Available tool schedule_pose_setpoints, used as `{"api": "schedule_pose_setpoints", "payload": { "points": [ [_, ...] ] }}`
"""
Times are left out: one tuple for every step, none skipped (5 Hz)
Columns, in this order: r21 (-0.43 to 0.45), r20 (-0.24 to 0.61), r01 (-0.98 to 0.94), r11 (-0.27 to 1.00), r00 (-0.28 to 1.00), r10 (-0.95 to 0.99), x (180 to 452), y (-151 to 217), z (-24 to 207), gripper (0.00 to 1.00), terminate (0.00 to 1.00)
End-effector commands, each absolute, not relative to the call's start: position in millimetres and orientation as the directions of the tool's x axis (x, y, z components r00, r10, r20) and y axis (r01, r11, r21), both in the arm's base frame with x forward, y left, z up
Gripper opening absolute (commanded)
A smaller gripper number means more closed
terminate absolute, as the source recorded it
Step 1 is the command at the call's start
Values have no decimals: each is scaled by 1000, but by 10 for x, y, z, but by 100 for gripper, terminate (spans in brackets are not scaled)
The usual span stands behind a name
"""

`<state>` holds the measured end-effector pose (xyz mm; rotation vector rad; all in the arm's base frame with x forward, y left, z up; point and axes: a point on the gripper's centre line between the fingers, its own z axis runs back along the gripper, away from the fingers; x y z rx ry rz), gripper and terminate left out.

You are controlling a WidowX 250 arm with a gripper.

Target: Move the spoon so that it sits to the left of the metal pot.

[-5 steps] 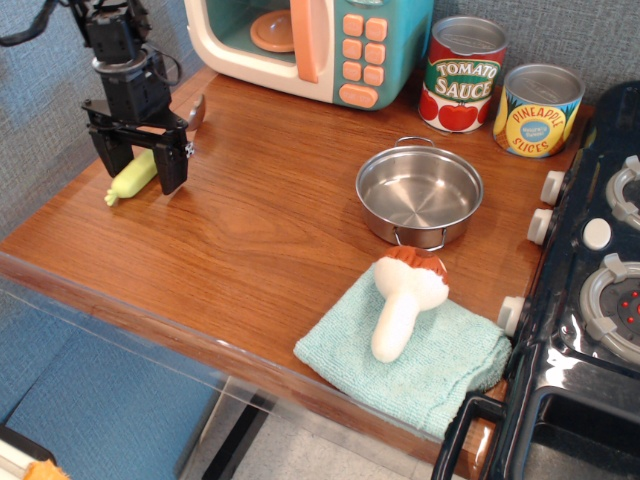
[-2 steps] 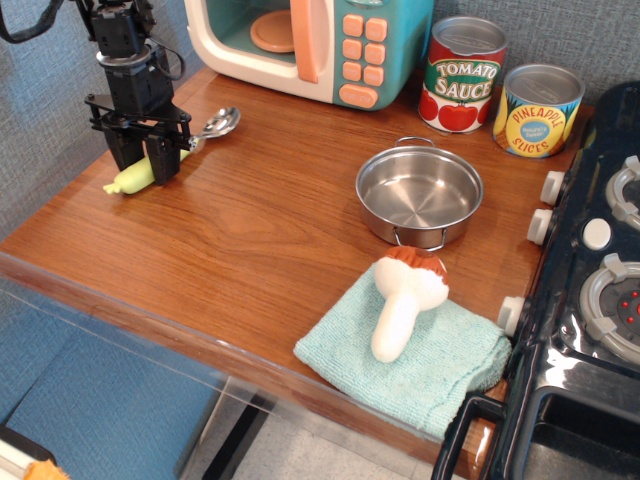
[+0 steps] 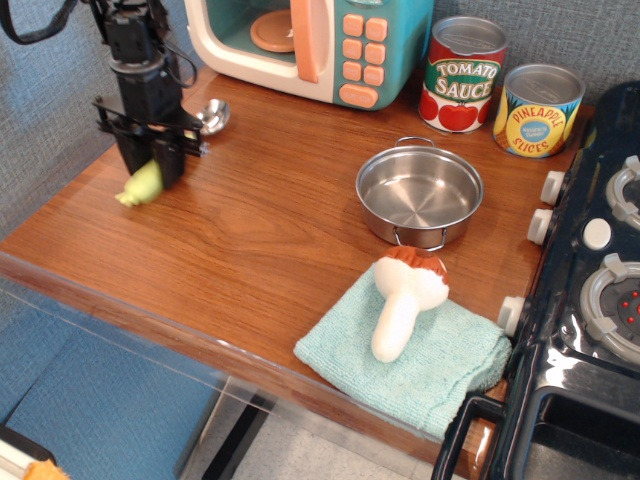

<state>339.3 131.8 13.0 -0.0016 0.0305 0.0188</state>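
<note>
We see the small spoon with its shiny silver bowl and thick yellow-green plastic handle (image 3: pixel 150 178) far to the left of the shallow round stainless-steel pot (image 3: pixel 419 195), well apart from it. Against the picture a moment earlier, the handle end has swung nearer the pot's side and sits more tucked under the black gripper (image 3: pixel 149 160), while the silver bowl has drawn back toward the toy microwave (image 3: pixel 310 45). The gripper's fingers now stand close together around the handle, clamped on it. The middle of the handle is hidden behind those fingers; only its tip and the bowl show. Nearer than the pot, a white-stemmed brown-capped toy mushroom (image 3: pixel 405 300) lies on a pale green cloth (image 3: pixel 400 365).
</note>
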Motion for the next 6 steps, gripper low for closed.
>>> {"api": "schedule_pose_setpoints", "payload": {
  "points": [
    [-7,101,0,1000,995,1,3637,486,728,0,0],
    [-9,58,14,1000,998,-13,3682,272,590,0,0],
    [6,28,10,1000,1000,-10,3714,236,496,0,0],
    [8,16,-1,1000,1000,1,3721,264,474,0,0],
    [1,2,16,1000,1000,-16,3738,262,416,0,0],
    [5,3,35,999,999,-35,3749,275,402,0,0]
  ]
}}
